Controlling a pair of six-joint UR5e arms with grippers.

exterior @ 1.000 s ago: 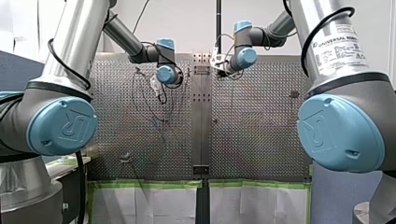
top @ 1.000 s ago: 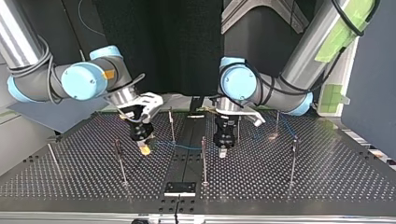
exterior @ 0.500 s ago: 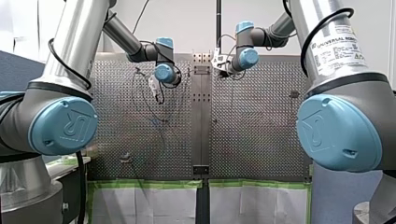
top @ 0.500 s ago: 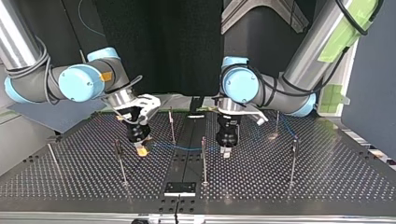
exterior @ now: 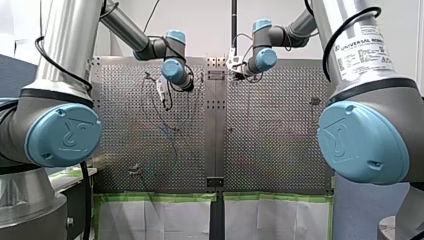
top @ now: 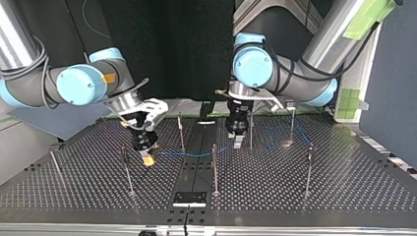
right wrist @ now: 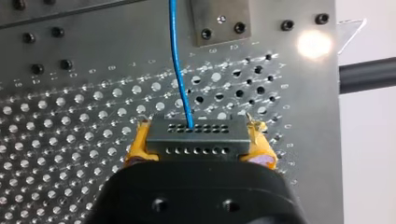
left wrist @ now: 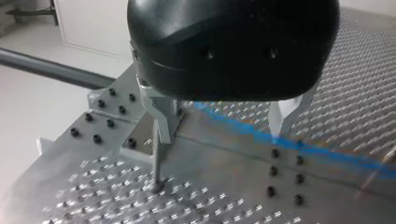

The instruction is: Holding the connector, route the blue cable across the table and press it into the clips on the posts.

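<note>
— Since a second ago, my left gripper (top: 237,141) is climbing off the table (top: 319,196) and drifting toward the top view's far edge. My right gripper (top: 146,158) is barely shifting.

— What is each one holding?

— My right one is clamping its yellow pads (right wrist: 140,145) on both ends of the connector (right wrist: 196,135), low over the table at the top view's left. My left one is holding its metal fingers (left wrist: 161,123) wide apart and gripping nothing. The blue cable (left wrist: 299,144) is running across just beside one finger; whether it is touching, I cannot tell.

— And the cable's path?

— It is leaving the connector, crossing the middle post (top: 214,167) near its top, passing by my left gripper and trailing on toward the posts (top: 308,169) at the top view's right. Seated or not at that middle post, I cannot tell.

— So how should the pressing go?

— I am judging the routing as only partly done. My right arm should be keeping light tension without twisting the connector. My left should be coming down with the cable centred between its fingers, pushing straight down over a clip and never sideways, since those rods are looking thin enough to bend.

— Materials?

— The connector is looking like a dark, rigid, boxy block with two rows of small holes. The cable is looking thin, smooth and limp. The table is showing as bright perforated metal, glaring in places. The posts are standing as slender upright rods, and their clips (top: 310,147) are showing too small to read.
</note>
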